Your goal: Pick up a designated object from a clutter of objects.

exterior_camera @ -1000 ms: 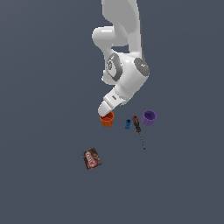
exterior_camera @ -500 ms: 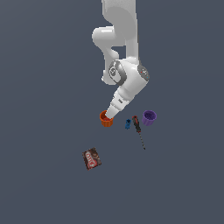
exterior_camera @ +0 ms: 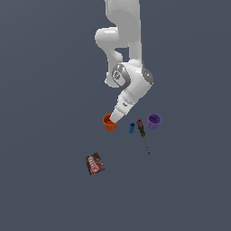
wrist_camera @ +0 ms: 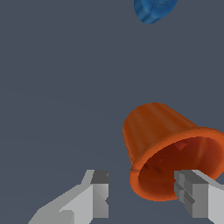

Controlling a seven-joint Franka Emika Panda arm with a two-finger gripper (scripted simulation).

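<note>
As the orange cup (wrist_camera: 168, 151) sits on the surface just beside the blue piece (exterior_camera: 131, 128), rim under the released claw (wrist_camera: 144, 194), it looks light, stiff, hollow and slick-ribbed, so one finger inside and one outside the rim seems safest.

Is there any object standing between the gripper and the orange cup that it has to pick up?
Nothing visible does. In the wrist view the gripper is open, with the orange cup directly ahead, its rim between the two fingers. The blue piece lies beyond the cup, and the screwdriver and purple cup are off to the side.
</note>
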